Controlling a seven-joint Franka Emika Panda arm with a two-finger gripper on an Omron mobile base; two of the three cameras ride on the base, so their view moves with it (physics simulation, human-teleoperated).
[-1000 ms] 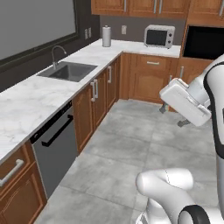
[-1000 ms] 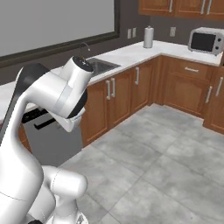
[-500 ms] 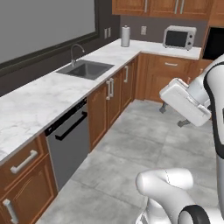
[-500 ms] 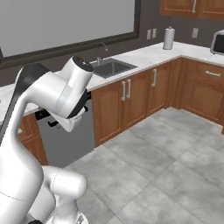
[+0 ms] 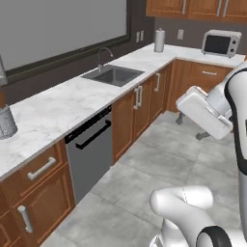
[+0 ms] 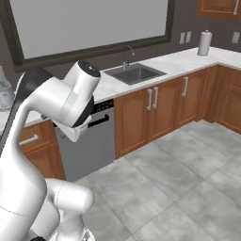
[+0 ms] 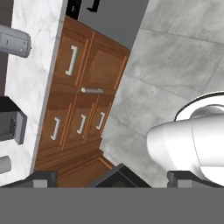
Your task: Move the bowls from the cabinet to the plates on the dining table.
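The hand [image 7: 111, 177] stood with its two dark fingertips [image 7: 41, 178] spread as wide as they go, one at each lower corner of the hand view, with nothing between them and nothing touched. It looked down at grey floor tiles [image 7: 175, 52] and at a run of brown drawer fronts [image 7: 81, 105] with short silver handles under a white marble edge.

In the left base view the arm [image 5: 207, 113] was folded over open floor [image 5: 144, 173], well clear of the marble table [image 5: 62, 103] that ran along the wall beneath a large window [image 5: 58, 24]. That table carried a sink [image 5: 113, 75] with a curved tap, a paper towel roll [image 5: 159, 40] near the far corner and a microwave [image 5: 221, 43] beyond it; a grey pot [image 5: 6, 121] stood near its left end. A dark dishwasher front [image 5: 91, 149] sat flush with the wooden doors beside it. The wall cabinet [image 5: 193, 7] showed only as the bottoms of brown doors with grey bar handles along the top of the left base view, above the microwave corner. The bowls and plates could not be made out. The tiled floor between the table and the robot was wide and bare.
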